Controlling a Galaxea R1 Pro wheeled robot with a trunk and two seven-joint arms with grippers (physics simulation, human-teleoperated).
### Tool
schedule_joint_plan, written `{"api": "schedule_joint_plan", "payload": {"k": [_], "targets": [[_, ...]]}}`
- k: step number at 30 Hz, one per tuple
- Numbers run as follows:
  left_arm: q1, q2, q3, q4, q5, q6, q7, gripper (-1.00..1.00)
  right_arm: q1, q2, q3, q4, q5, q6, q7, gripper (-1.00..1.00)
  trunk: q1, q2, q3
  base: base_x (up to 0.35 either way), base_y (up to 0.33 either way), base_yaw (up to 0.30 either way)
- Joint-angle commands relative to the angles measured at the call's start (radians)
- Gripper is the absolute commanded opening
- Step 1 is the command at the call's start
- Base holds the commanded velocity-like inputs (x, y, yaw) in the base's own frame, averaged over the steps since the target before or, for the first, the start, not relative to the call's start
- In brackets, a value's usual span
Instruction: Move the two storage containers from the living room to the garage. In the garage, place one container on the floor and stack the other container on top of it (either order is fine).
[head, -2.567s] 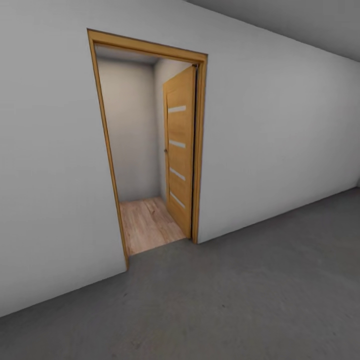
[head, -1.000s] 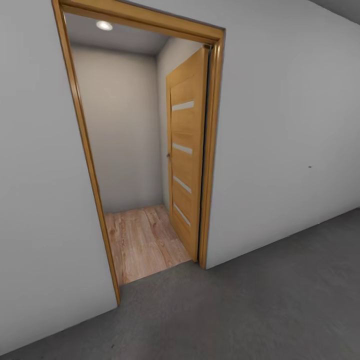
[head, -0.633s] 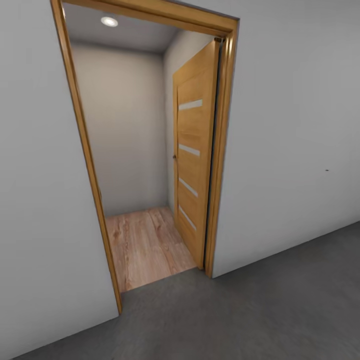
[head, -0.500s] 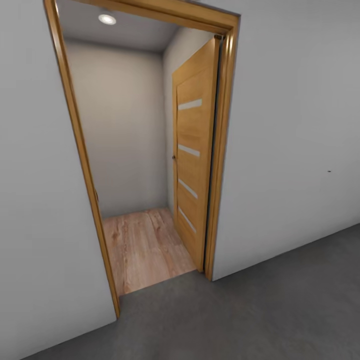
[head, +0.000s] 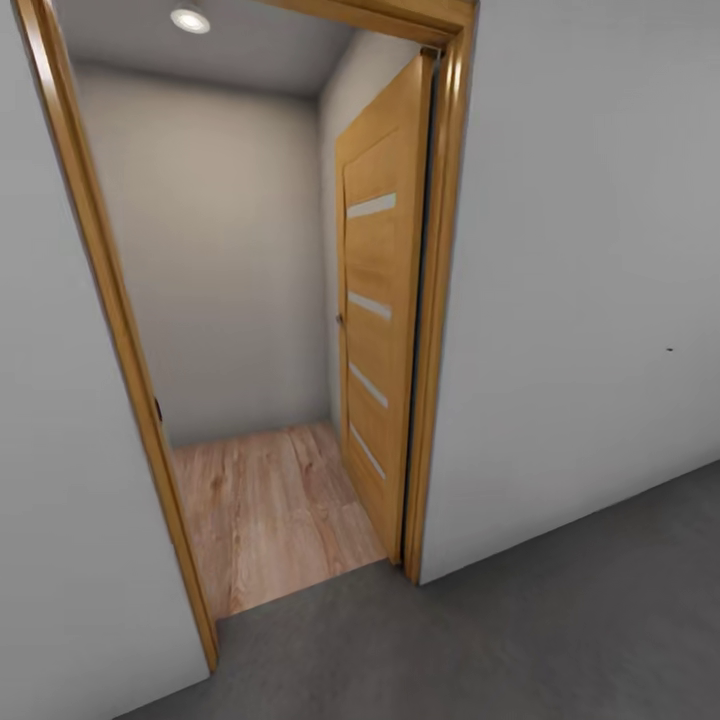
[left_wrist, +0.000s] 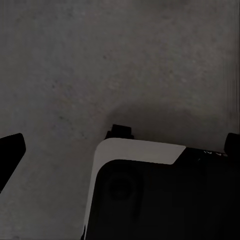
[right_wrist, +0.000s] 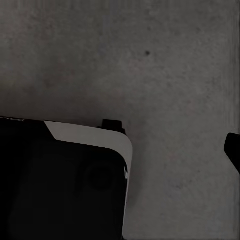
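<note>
Neither orange-red storage container is in view. In the head view I face an open doorway (head: 250, 330) in the garage's white wall (head: 590, 280), with the dark grey concrete floor (head: 520, 620) in front of it. The left wrist view looks down at the concrete floor (left_wrist: 115, 65); a black fingertip (left_wrist: 10, 152) of my left gripper (left_wrist: 121, 149) sits at the picture's edge, nothing between the fingers. The right wrist view shows the same floor (right_wrist: 150, 60) and a black fingertip (right_wrist: 233, 150) of my right gripper (right_wrist: 120, 147), also holding nothing.
The orange-wood door (head: 378, 330) with pale stripes stands swung open inside the doorway, along its right side. Beyond the threshold lies light wood plank floor (head: 265, 510) and a beige wall. The wooden frame posts (head: 120, 330) (head: 438, 300) bound the passage. My white-and-black base (left_wrist: 150, 190) shows below the wrists.
The camera has come closer to the doorway: it now looks larger, its left post has slid toward the picture's left edge, and less grey floor shows in front.
</note>
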Motion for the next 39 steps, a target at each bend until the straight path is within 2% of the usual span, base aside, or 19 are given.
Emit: {"api": "schedule_joint_plan", "payload": {"k": [1, 11, 39], "targets": [[-0.001, 0.000, -0.006, 0.001, 0.008, -0.003, 0.002, 1.00, -0.001, 0.001, 0.007, 0.003, 0.003, -0.005, -0.002, 1.00, 0.001, -0.001, -0.001, 0.297, -0.139, 0.000], [-0.001, 0.001, -0.006, 0.001, 0.008, -0.003, 0.002, 1.00, -0.001, 0.002, 0.008, 0.003, 0.003, 0.000, -0.002, 1.00, 0.001, -0.001, -0.001, 0.297, -0.139, 0.065], [-0.001, 0.001, -0.005, 0.001, 0.009, -0.005, 0.002, 1.00, -0.001, 0.002, 0.008, 0.003, 0.002, -0.002, -0.002, 1.00, 0.001, -0.001, -0.001, 0.297, -0.139, 0.270]]}}
